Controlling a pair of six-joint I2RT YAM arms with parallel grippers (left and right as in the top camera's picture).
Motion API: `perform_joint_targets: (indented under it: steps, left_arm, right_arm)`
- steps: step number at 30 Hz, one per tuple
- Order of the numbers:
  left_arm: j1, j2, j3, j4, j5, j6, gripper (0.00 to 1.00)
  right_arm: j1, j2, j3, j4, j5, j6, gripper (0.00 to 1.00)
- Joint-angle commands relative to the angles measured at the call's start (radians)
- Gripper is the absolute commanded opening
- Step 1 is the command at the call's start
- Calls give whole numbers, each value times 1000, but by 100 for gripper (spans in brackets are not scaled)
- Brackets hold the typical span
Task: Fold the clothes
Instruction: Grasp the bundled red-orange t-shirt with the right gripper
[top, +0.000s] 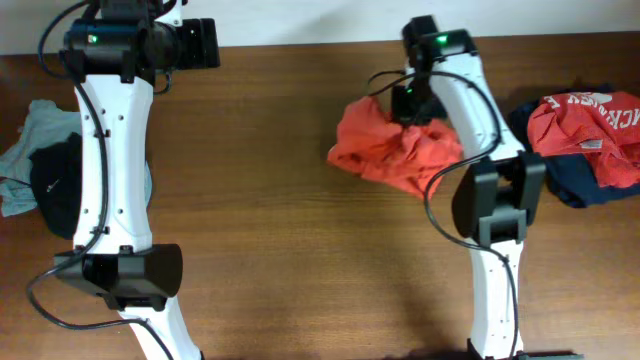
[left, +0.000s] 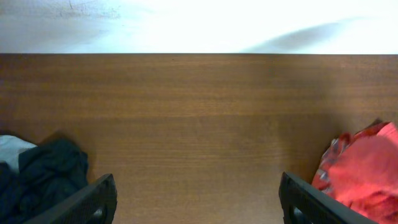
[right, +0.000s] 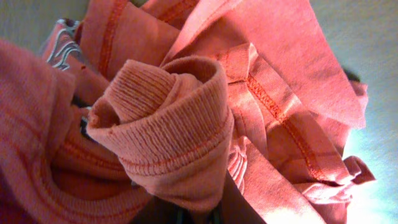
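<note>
My right gripper (top: 408, 103) is sitting buried in the crumpled orange-red knit T-shirt (top: 395, 150), which is lying heaped right of centre on the brown wooden table (top: 270, 200). Its ribbed band (right: 168, 124), probably the collar, is curling into a roll. That gripper's jaws are closed on the cloth. My left gripper (left: 196, 208) is hovering over the table's far left, jaws spread wide.
</note>
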Motion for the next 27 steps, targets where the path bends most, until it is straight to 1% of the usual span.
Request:
perform_joint_targets:
  steps: [1, 4, 5, 6, 8, 9, 11, 13, 16, 18, 23, 27]
  left_arm:
    - [-1, -8, 5, -3, 3, -13, 83]
    - [-1, -8, 5, -4, 4, -13, 83]
    - [-1, -8, 5, -4, 3, -13, 83]
    - [-1, -8, 5, -4, 3, -13, 83]
    - [-1, -8, 5, -3, 4, -13, 83]
    - [-1, -8, 5, -3, 3, -13, 83]
    - [-1, -8, 5, -4, 3, -13, 83]
    - [-1, -8, 5, -3, 3, -13, 83]
    - [-1, -8, 5, -3, 3, -13, 83]
    - [-1, -8, 5, -3, 3, -13, 83]
    - [-1, -8, 5, 2, 3, -13, 83]
    - [-1, -8, 5, 3, 3, -13, 83]
  right_arm:
    - [-50, -32, 19, 13, 35, -84, 4]
    - [-75, -30, 7, 2, 35, -97, 4]
    - [-80, -30, 4, -5, 34, -97, 9]
    - [-85, -30, 4, -10, 34, -96, 27]
    - [-89, -35, 8, -15, 20, -96, 74]
    - [-90, -39, 15, -18, 8, -96, 86]
    - [-90, -50, 43, -23, -8, -98, 94]
    - [-89, -56, 94, -36, -17, -116, 97]
    - [-82, -57, 217, -52, -81, -190, 96]
    - [-69, -57, 255, -50, -94, -227, 95]
    - [-26, -40, 254, -31, -101, -304, 91]
    - [13, 2, 249, -8, -101, -321, 89]
